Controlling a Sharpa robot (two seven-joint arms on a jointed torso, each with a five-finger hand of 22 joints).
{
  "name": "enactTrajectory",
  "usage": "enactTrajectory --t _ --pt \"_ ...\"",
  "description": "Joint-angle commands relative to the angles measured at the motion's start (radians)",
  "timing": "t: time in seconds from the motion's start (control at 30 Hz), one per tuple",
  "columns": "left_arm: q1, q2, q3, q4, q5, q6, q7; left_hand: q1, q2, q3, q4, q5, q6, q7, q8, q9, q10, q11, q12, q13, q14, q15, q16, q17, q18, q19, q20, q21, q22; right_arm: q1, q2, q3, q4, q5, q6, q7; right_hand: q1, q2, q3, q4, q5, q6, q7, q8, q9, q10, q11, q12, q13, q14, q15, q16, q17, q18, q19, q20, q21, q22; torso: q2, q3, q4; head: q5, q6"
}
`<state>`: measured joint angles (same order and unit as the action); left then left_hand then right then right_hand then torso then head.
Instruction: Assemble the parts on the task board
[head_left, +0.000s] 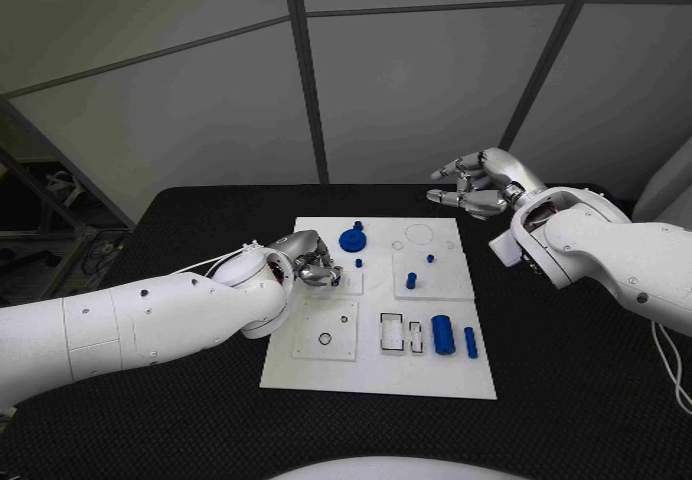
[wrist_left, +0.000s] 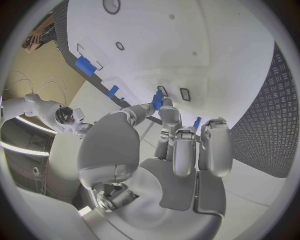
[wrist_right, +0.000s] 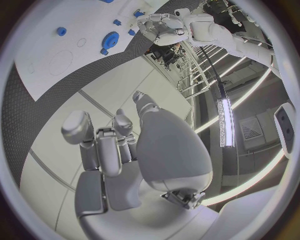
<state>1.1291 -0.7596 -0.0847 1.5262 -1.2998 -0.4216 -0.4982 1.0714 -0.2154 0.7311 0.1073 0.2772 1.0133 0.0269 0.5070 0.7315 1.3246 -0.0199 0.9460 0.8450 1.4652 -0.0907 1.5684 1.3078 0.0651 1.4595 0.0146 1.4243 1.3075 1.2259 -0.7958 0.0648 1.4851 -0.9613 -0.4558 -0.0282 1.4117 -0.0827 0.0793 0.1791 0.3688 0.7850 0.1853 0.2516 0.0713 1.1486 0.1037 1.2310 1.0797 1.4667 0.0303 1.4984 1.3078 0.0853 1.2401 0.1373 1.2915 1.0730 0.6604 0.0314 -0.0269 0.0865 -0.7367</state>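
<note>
Parts lie scattered over the white task board (head_left: 378, 375), which sits in the middle of the head view on the black table (head_left: 577, 400). Nearest, low on the board's right side, a blue cylinder (head_left: 443, 335) lies lengthwise with a thinner blue pin (head_left: 470, 342) just beside it, next to a rectangular slot (head_left: 392, 332). Farther up, at centre left, the left hand (head_left: 309, 258) hovers at the board's left edge; in its wrist view its fingertips (wrist_left: 164, 112) pinch a small blue part (wrist_left: 157, 100) just above the board. To the right of that hand, a short blue peg (head_left: 410, 281) stands on a raised square plate (head_left: 433, 275), and a tiny blue stud (head_left: 358, 263) stands near the hand. Beyond, near the board's far edge, lies a blue gear (head_left: 353, 240). Farthest, at upper right past the board's far corner, the right hand (head_left: 476, 185) is raised over the table, fingers loosely curled and apart, holding nothing.
</note>
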Motion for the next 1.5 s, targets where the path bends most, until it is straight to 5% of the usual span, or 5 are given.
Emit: enactTrajectory --t 0.03,1.5 --pt "0.001 0.002 0.000 -0.004 -0.010 0.019 0.001 0.012 0.001 0.158 -0.152 0.003 0.007 0.002 0.005 0.001 0.034 -0.026 0.003 0.000 0.106 -0.007 0.002 0.263 -0.018 0.011 0.001 0.000 0.104 0.002 0.001 0.001 0.001 -0.004 0.004 0.008 -0.008 0.001 0.000 0.007 0.006 0.007 0.001 0.006 -0.001 0.003 -0.003 -0.002 0.000 0.065 -0.006 -0.006 0.112 0.020 -0.005 -0.004 -0.007 -0.001 0.000 0.0000 -0.0011 0.001 -0.002" --pt "0.001 0.002 0.001 -0.001 -0.010 0.088 -0.016 0.014 -0.007 0.149 -0.153 0.002 0.005 0.002 0.005 0.000 0.033 -0.026 -0.001 -0.005 0.106 -0.007 0.002 0.263 -0.018 0.009 0.001 -0.002 0.102 0.001 0.003 0.001 -0.002 -0.004 0.008 0.009 -0.010 0.003 -0.001 0.010 0.009 0.007 0.001 0.008 -0.001 0.003 -0.004 -0.001 0.000 0.065 -0.007 -0.006 0.111 0.020 -0.005 -0.005 -0.008 -0.002 -0.001 -0.0012 0.0001 0.000 -0.013"
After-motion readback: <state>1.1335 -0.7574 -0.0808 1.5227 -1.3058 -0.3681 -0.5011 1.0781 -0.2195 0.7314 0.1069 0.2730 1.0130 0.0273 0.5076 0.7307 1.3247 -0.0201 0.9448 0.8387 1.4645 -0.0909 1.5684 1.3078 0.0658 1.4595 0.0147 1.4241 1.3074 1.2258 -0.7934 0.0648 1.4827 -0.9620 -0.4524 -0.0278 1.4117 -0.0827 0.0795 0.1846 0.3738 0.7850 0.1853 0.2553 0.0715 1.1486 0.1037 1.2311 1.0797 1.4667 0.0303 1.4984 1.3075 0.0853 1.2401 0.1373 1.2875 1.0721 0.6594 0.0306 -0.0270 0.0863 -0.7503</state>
